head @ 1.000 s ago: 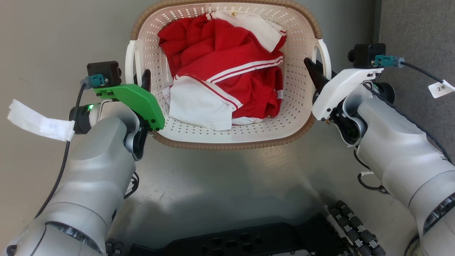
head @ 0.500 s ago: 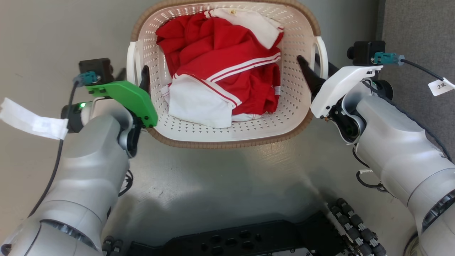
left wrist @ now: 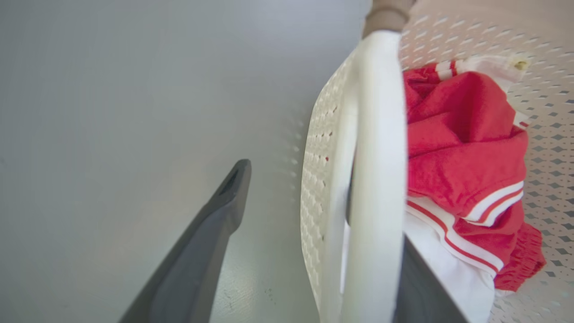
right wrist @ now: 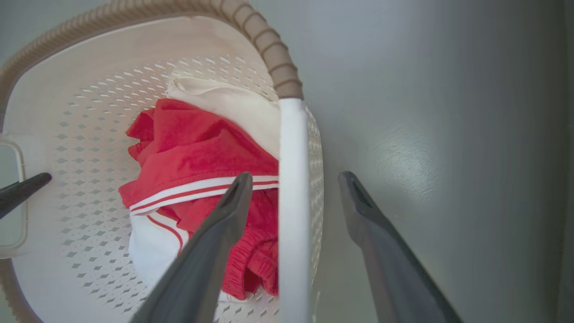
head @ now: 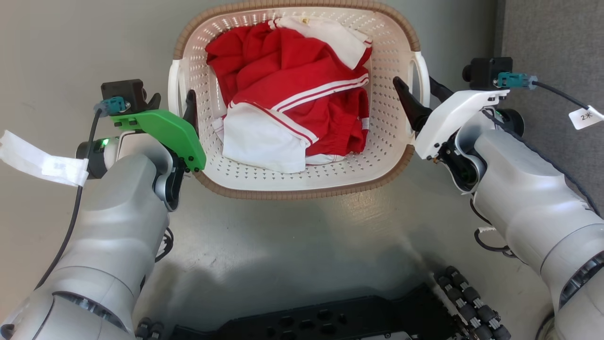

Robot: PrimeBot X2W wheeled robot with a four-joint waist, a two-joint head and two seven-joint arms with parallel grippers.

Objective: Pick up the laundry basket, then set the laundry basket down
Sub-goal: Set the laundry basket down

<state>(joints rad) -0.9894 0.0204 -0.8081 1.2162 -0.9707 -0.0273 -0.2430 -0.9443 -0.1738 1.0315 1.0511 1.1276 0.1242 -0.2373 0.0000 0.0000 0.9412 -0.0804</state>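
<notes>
The laundry basket stands on the grey floor at top centre, cream, perforated, with a brown rim, and holds red and white clothes. My left gripper is open astride the basket's left handle, one finger outside and one inside the wall. In the left wrist view the handle runs between the fingers of the left gripper. My right gripper is open astride the right handle. In the right wrist view that handle sits between the right gripper's two fingers, untouched.
A darker grey carpeted strip borders the floor at the right. My black wheeled base lies along the bottom edge. A white tag hangs from the left arm's cable. Bare grey floor lies between the basket and my base.
Both grippers have opened, and each handle still sits between a pair of fingers. The right gripper has stayed in place. Both are now open.
</notes>
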